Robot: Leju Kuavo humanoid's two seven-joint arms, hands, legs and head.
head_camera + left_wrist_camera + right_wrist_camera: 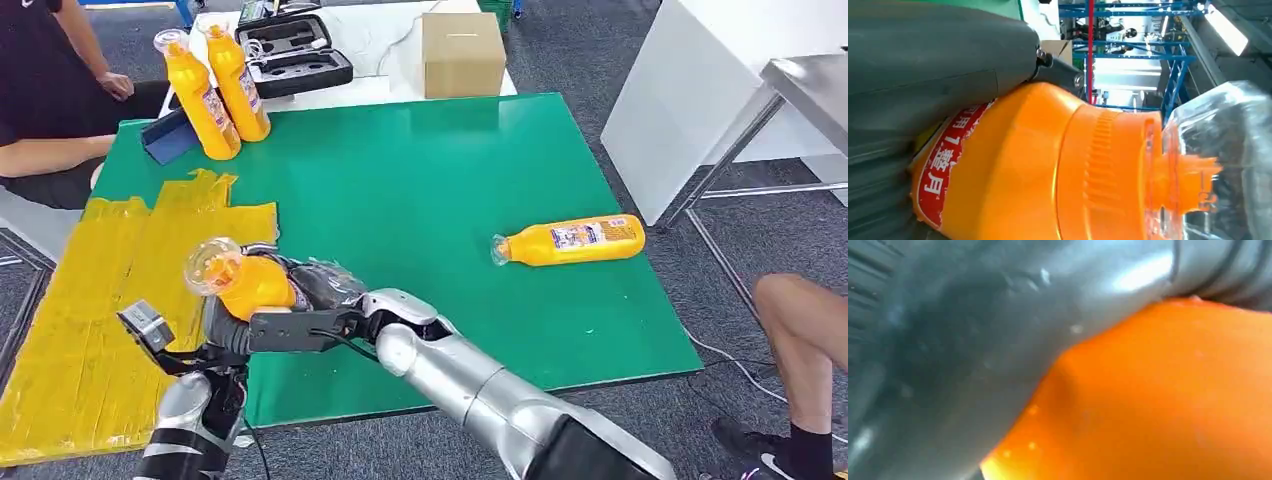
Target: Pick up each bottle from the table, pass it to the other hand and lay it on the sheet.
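Observation:
An orange bottle (250, 285) with a clear cap hangs over the front left of the green table (420, 170), beside the edge of the yellow sheet (90, 300). My right hand (325, 285) is letting go of its body on the right, and my left hand (222, 328) holds it from below. Up close, my left hand (923, 75) lies along the bottle (1048, 165), and my right hand (973, 340) is still close to the bottle (1158, 400). Another orange bottle (575, 240) lies on its side at the table's right. Two more bottles (200, 95) (240, 85) stand upright at the back left.
A blue holder (170, 135) sits by the upright bottles. Behind the green table are a black case (295, 55) and a cardboard box (462, 52). A person (40, 100) sits at the left; another person's leg (800, 340) is at the right, near a metal table (810, 80).

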